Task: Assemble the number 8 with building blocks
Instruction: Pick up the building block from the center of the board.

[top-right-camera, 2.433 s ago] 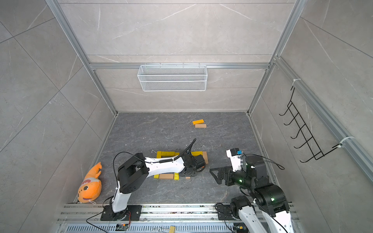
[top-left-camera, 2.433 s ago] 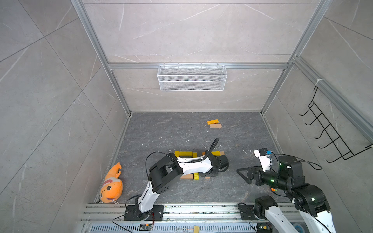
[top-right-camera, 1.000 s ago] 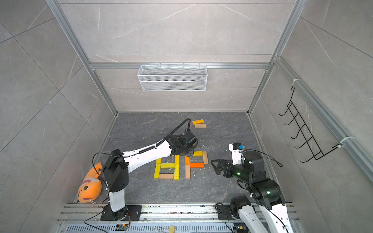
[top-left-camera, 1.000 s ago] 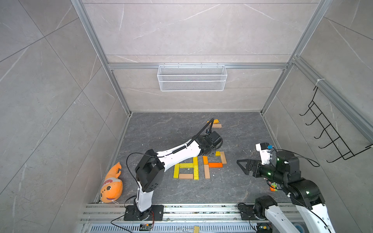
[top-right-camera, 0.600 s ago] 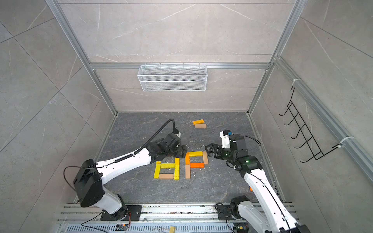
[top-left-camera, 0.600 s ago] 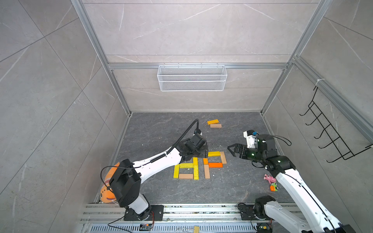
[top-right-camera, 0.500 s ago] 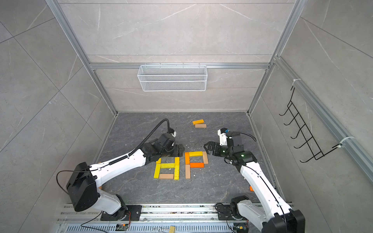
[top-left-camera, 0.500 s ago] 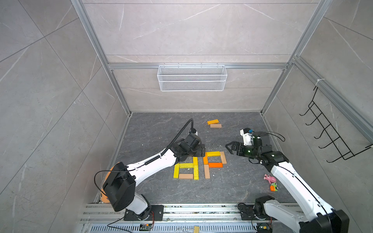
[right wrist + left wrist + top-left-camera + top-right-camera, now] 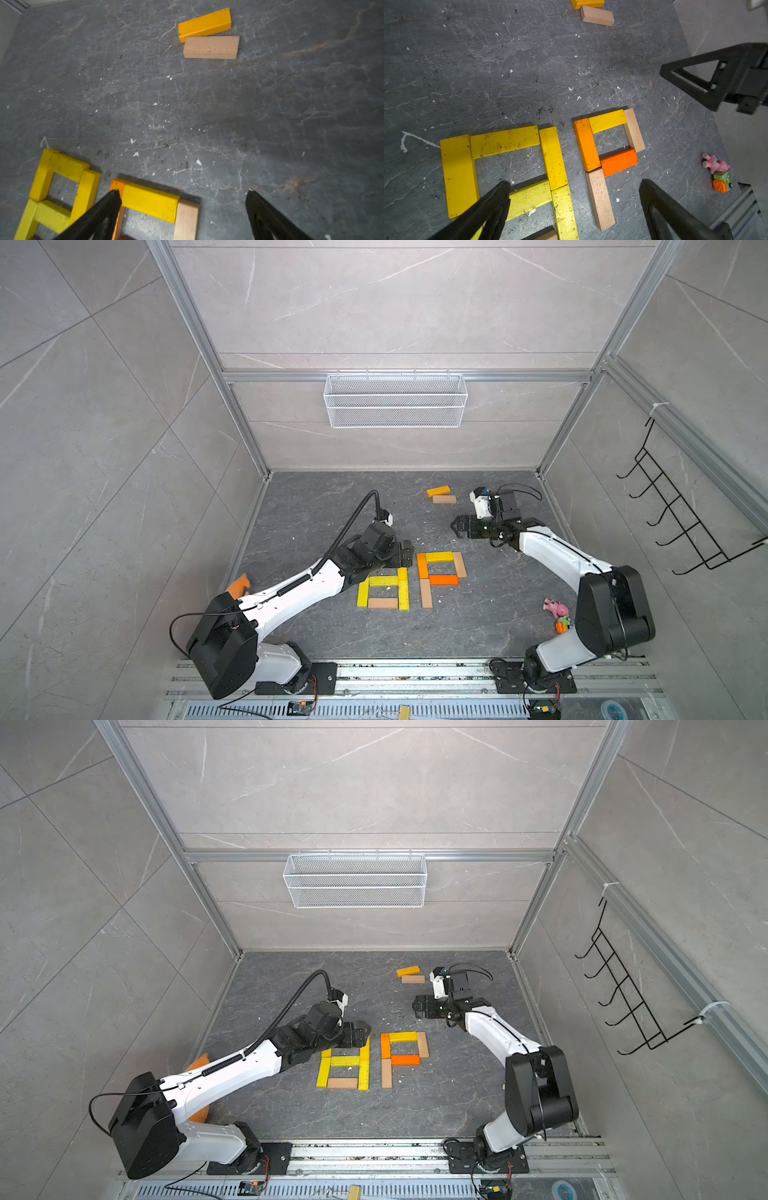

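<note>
**Work floor (image 9: 316, 506) of dark slate, in both top views and both wrist views.** The building blocks (image 9: 384, 580) lie flat in three groups.

- **Left of centre:** seven blocks form a closed two-loop figure. Six are yellow, and one tan bar (image 9: 382, 603) closes its near end. The left wrist view shows the far loop (image 9: 504, 141) complete.
- **Just to its right, across a narrow gap:** five blocks form a P-like figure (image 9: 434, 558). Orange and tan bars make up its left side, with a yellow bar across the far end. A tan bar forms the right side, and an orange bar (image 9: 444, 580) closes the loop.
- **Near the far wall:** a loose yellow-orange block (image 9: 438, 490) and a loose tan block (image 9: 444, 499) lie side by side, well apart from both figures.

The left gripper (image 9: 405, 553) hangs over the far end of the two-loop figure, its jaws spread wide and gripping nothing. The right gripper (image 9: 457, 526) is between the P-like figure and the loose pair, its jaws likewise wide apart and empty.

An orange plush fish (image 9: 239, 585) lies by the left wall. A pink toy (image 9: 555, 608) lies near the right arm.
</note>
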Robot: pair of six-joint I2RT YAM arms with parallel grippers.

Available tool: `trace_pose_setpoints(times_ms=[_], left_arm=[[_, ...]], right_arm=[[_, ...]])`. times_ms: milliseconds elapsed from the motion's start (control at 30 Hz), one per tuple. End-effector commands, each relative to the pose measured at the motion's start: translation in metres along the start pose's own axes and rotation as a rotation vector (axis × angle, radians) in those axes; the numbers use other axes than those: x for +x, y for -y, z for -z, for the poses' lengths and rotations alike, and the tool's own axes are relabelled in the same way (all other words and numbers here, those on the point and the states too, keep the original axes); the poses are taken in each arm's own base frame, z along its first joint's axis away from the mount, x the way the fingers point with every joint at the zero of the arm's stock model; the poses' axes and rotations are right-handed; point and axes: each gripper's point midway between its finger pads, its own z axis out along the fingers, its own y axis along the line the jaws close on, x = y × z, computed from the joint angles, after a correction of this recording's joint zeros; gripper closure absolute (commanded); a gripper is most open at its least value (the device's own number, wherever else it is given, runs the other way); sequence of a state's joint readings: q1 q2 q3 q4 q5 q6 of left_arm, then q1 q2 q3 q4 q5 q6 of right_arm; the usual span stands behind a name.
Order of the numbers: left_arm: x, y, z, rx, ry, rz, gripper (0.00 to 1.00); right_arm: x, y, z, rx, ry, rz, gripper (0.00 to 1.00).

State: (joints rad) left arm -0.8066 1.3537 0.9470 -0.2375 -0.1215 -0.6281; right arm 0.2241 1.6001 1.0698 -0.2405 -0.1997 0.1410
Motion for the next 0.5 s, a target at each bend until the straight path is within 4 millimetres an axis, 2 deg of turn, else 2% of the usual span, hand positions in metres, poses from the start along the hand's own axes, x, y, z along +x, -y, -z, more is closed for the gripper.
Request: trace_pose_setpoints(times_ms=[0, 233, 467], left_arm=[[-0.013, 0.002, 0.01, 0.017, 0.058, 0.006, 0.0], [-0.012, 0.0, 0.007, 0.005, 0.056, -0.006, 0.01], [-0.009, -0.006, 0.0, -0.02, 0.04, -0.008, 0.02]], right_arm=[[-0.028, 0.005, -0.013, 0.046, 0.051, 0.1, 0.02], [-0.042, 0.011, -0.048, 0.057, 0.002, 0.23, 0.0], [-0.051, 0.015, -0.071, 0.057, -0.056, 0.329, 0.01]])
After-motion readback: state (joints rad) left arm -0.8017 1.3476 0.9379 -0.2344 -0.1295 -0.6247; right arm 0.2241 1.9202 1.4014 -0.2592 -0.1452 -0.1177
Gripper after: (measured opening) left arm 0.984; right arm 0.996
